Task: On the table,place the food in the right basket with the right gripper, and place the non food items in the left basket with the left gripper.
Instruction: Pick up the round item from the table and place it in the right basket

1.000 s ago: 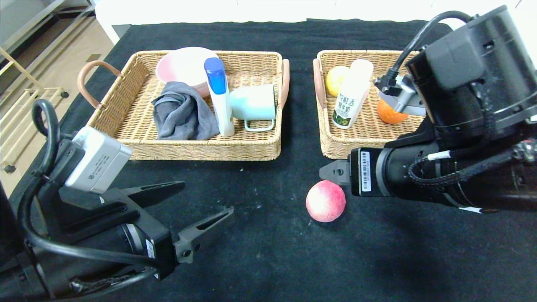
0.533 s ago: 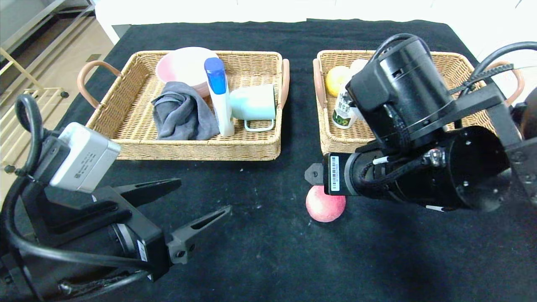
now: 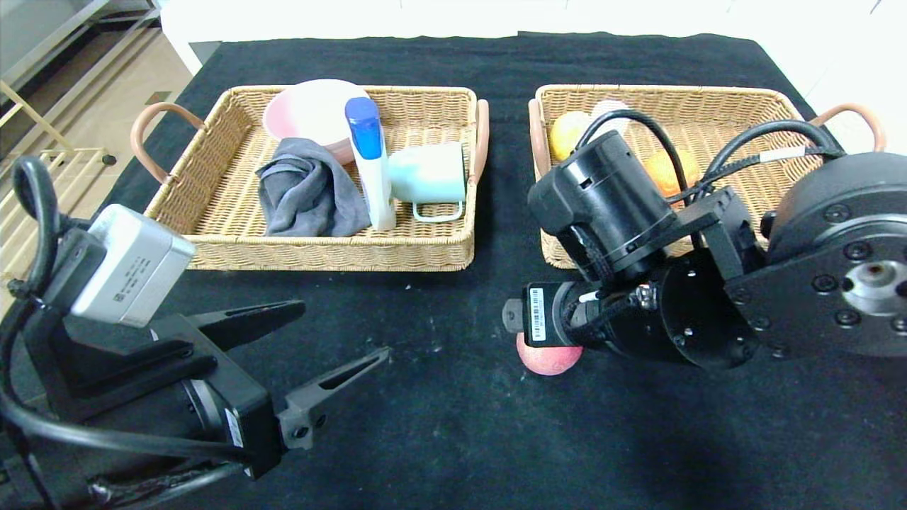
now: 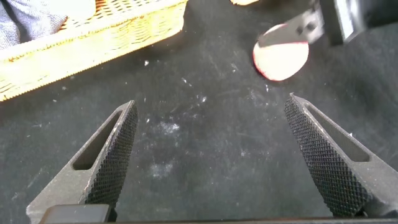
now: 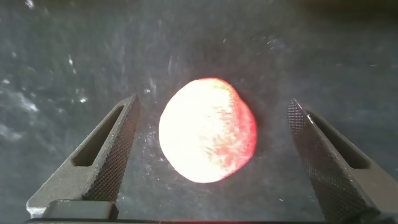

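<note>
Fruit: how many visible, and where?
3. A yellow fruit and an orange lie in the right basket, both partly hidden by the right arm, which may hide more. A peach sits on the table between the open fingers of the right gripper.

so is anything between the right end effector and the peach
Nothing visible. In the right wrist view the peach lies on the table between the open fingers of the right end effector, with bare cloth on both sides of it.
</note>
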You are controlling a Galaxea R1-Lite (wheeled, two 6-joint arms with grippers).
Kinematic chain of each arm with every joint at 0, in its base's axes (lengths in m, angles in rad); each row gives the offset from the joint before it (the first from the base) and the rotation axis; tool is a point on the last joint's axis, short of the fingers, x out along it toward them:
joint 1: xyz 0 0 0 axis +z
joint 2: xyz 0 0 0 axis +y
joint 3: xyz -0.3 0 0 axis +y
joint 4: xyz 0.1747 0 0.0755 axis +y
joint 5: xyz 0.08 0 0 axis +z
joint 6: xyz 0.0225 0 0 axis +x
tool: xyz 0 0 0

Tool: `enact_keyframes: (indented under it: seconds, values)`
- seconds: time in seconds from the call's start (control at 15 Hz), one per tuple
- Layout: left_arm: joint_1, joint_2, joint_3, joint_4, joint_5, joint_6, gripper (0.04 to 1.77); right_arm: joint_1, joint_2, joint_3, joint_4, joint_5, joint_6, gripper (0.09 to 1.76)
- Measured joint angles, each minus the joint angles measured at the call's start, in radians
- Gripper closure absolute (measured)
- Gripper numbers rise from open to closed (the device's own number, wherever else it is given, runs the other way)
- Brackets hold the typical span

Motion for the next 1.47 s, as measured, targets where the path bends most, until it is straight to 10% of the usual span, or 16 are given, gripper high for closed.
enact_keyframes:
  seconds: [1.0, 1.27, 1.47]
  values:
    - [-0.012, -0.002, 0.000, -0.001, -0.002, -0.002, 0.09, 0.004, 0.057, 0.006, 0.002, 0.002, 0.019, 0.14]
    - [-0.012, -0.001, 0.001, -0.001, -0.002, -0.002, 0.09, 0.004, 0.059, 0.009, 0.004, 0.004, 0.019, 0.65]
    - [-0.012, 0.001, 0.003, 0.000, -0.002, -0.002, 0.09, 0.003, 0.060, 0.012, 0.004, 0.004, 0.019, 0.69]
